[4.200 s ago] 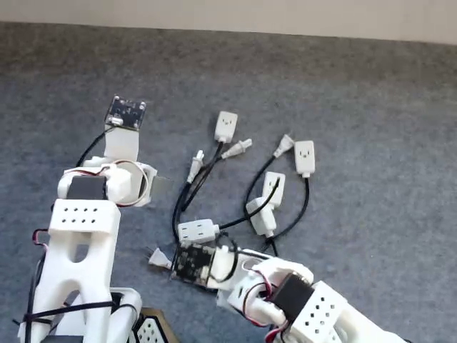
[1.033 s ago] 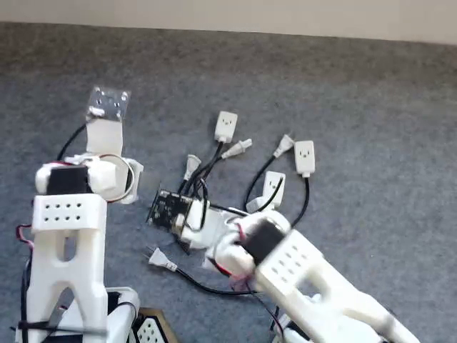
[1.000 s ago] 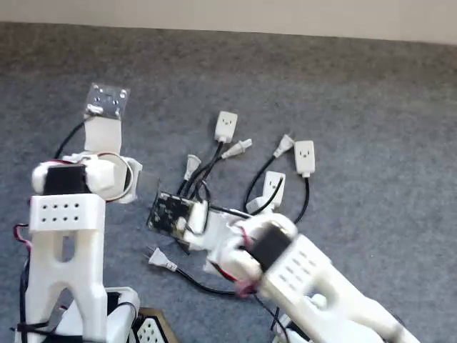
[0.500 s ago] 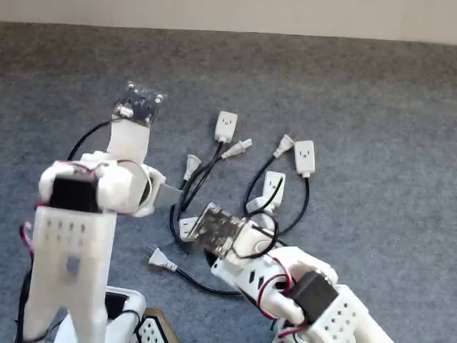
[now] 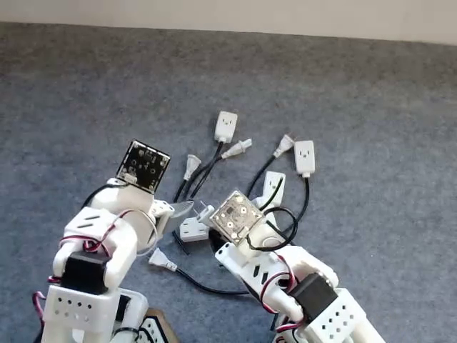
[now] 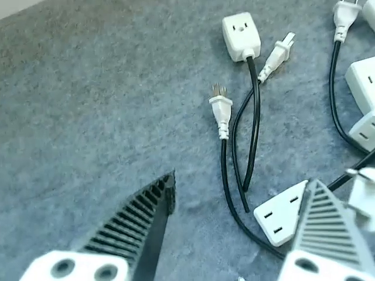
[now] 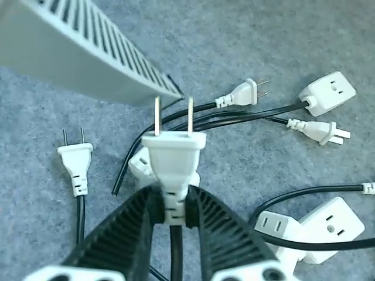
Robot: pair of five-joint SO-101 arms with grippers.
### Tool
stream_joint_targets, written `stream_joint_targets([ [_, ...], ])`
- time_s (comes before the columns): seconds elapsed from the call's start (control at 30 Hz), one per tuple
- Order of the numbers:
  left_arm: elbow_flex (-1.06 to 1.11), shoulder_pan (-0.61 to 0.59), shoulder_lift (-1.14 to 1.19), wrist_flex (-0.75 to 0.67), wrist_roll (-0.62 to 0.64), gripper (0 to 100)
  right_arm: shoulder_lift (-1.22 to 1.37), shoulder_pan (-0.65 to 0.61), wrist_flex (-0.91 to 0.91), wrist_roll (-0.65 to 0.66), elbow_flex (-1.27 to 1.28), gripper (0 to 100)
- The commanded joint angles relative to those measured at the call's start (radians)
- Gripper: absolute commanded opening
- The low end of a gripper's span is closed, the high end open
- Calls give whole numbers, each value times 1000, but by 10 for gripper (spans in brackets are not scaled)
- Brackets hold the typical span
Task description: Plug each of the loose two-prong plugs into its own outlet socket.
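The right gripper (image 7: 173, 202) is clamped on a white two-prong plug (image 7: 173, 153). Its black ridged fingers (image 7: 126, 234) pinch the plug's ribbed neck, and the flat metal prongs point away from the wrist. The left gripper (image 6: 243, 187) gapes wide and holds nothing, its pale ribbed finger (image 6: 319, 216) just beside a boxy white socket (image 6: 280, 215). Black cords (image 6: 256, 105) and more smooth white plugs and sockets lie tangled around the middle of the grey, felt-like table (image 5: 371, 93).

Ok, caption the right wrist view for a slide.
Right gripper shut on a white two-prong plug, prongs pointing outward, over loose cords.
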Motion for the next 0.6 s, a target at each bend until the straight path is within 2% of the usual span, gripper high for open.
stream_joint_targets([
  [0.0,13,67,-21,-43,40,341,-12,5,-25,-6,-7,5],
  [0.13,-42,70,-28,-35,40,340,45,7,-25,-5,-5,5],
  [0.33,-91,77,-19,-8,41,339,325,5,-64,-12,-82,5],
  [0.47,-18,79,-19,-12,41,338,374,4,-79,-26,-119,5],
  [0.57,88,79,-19,-78,38,338,344,4,-59,-29,-143,5],
])
